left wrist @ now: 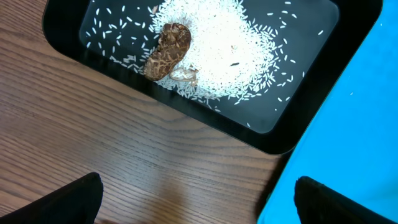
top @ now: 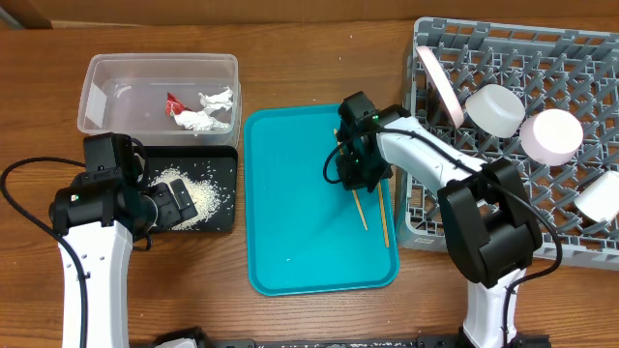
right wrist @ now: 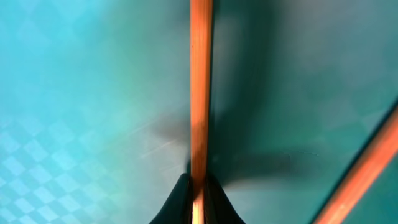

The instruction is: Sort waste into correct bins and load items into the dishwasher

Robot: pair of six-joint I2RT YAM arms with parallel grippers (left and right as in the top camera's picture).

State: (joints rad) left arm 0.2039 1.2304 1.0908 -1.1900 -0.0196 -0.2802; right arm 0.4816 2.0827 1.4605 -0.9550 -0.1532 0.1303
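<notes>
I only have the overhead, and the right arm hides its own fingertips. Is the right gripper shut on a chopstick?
Observer: Yes. In the right wrist view the right gripper is pinched shut on one chopstick, over the teal tray.
Operator: And the other one?
Observer: The second chopstick lies slantwise off to one side, clear of the fingertips.
Operator: What is the left arm hiding from me?
Observer: The left wrist view shows a brown food scrap lying at the edge of the rice heaped in the black tray.
</notes>
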